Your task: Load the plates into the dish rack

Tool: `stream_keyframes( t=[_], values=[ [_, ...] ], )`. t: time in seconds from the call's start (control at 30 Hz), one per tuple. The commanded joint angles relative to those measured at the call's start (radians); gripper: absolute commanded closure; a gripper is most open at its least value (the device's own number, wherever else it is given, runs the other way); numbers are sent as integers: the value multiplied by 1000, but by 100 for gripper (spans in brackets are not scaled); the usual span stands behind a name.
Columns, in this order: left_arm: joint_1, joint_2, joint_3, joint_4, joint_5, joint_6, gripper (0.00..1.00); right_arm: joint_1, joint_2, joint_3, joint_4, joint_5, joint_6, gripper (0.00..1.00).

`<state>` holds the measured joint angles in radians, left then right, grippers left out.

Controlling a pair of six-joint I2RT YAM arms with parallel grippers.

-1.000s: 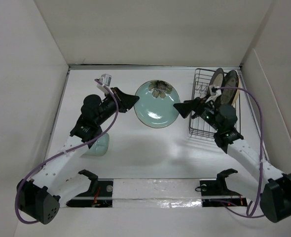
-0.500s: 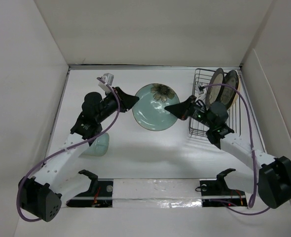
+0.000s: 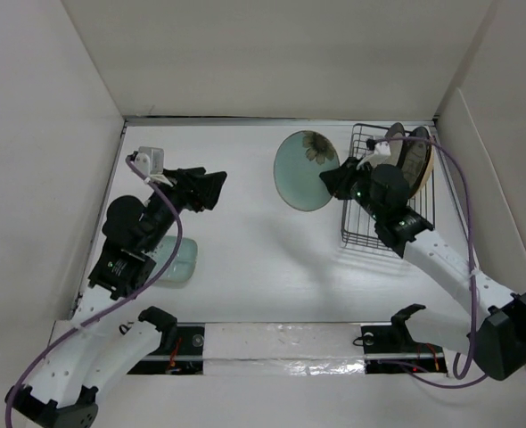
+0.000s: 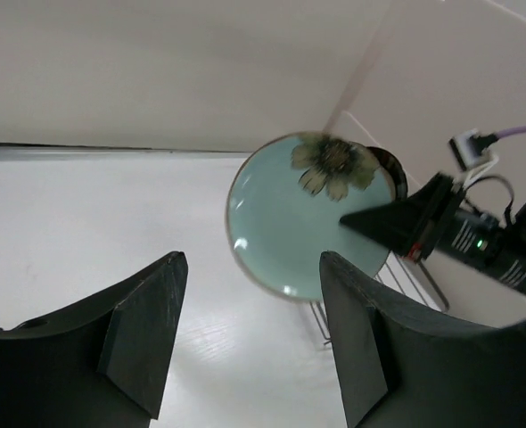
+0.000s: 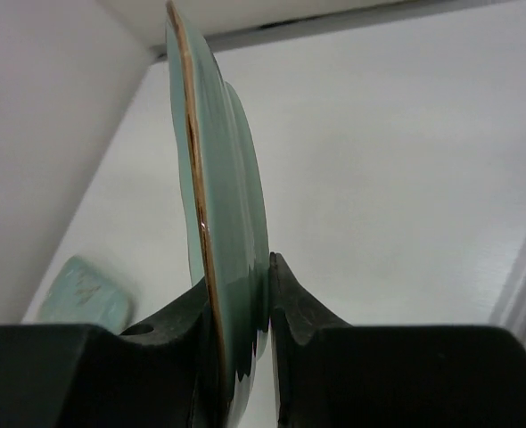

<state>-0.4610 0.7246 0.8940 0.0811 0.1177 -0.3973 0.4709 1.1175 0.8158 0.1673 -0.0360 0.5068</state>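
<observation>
Plate, teal with flower (image 3: 306, 169): pinched at its rim by the right tool (image 3: 334, 181) and held tilted, flowered face turned largely up. It sits at 1 o'clock from the worktop centre, just beside the rack's 9 o'clock side.
Right tool, wrist view (image 5: 241, 285): clamped on the plate (image 5: 223, 205), one finger on each face.
Left tool (image 3: 211, 189): jaws spread, nothing between them. It is at 10 o'clock, well apart from the plate and pointed at it.
Dish rack (image 3: 357, 239): at 2 to 3 o'clock, near the right wall.
Dark-rimmed plates (image 3: 406, 152): two, upright at the rack's 12 o'clock end; the near end shows open wire.
In the way: the rack's 9 o'clock wire wall stands between the held plate and the slots.
Pale-green item (image 3: 178, 263): on the worktop at 8 o'clock, beside the left arm. Cannot tell what it is.
Edges: white walls (image 3: 290, 53) close at 9, 12 and 3 o'clock.
Open room: bare worktop (image 3: 272, 267) from the centre toward 6 o'clock.
</observation>
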Motion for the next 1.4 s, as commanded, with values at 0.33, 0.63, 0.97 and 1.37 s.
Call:
stream_keyframes(
  t=[0.33,0.63,0.97,1.37],
  values=[
    [-2,-181,-175,-52,-33,138,64,-57,223,515,-212,949,-424,100],
    [-11,-240,-185,-55,-66,129,96,-130,346,595,-284,993,-476,100],
    [-11,-229,-191,-46,-62,124,81,-158,410,577,-287,964,-484,100],
    [-11,-205,-194,-44,-61,124,81,-255,412,451,-204,709,-375,100]
  ],
)
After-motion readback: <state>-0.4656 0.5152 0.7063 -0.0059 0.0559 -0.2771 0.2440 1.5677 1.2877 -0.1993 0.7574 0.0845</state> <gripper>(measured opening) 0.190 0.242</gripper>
